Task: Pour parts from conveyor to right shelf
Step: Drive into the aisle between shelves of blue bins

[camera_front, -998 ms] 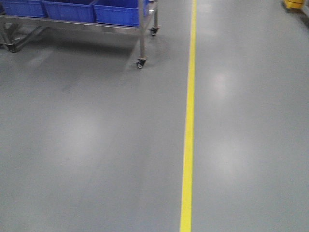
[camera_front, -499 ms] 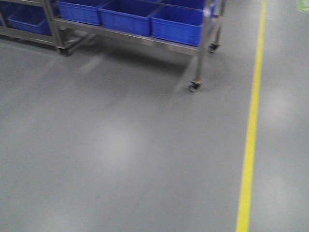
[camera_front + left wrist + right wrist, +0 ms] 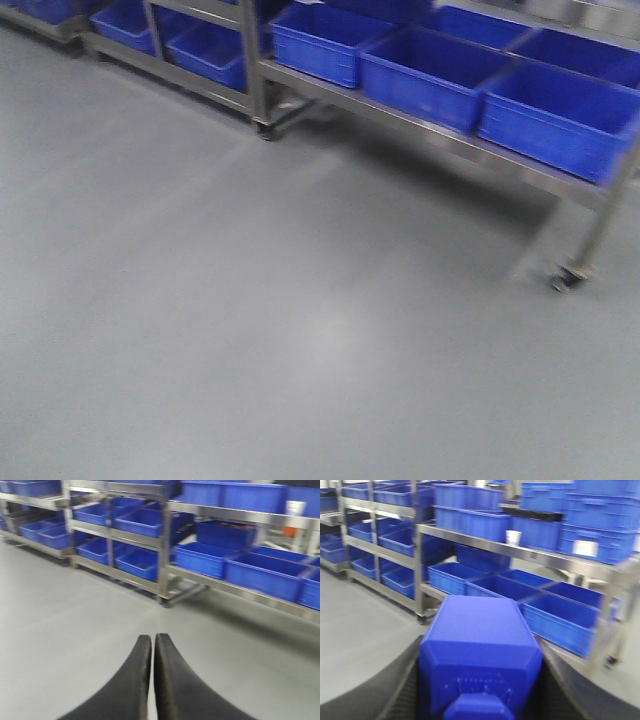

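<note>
left wrist view: left tool (image 3: pixel 152 639) at 6 o'clock, its two black fingers (image 3: pixel 130 680) pressed together with nothing between them, over bare grey floor (image 3: pixel 60 615). the steel shelf (image 3: pixel 162 555) spans 9 to 3 o'clock, with blue tubs (image 3: pixel 200 560) on each level.

front view, blurred: mostly floor. the shelf sits from 12 to 2 o'clock, tubs side by side on its low level. one caster (image 3: pixel 570 278) at 3 o'clock.

right wrist view: right tool (image 3: pixel 481 650) clamped on the part (image 3: pixel 480 630), a blue block gripped on its left and right flanks. its long axis runs 6 to 12 o'clock, far end pointing at the shelf. a small raised stud at the near end, 6 o'clock. the part is held in the air short of the shelf.
</note>
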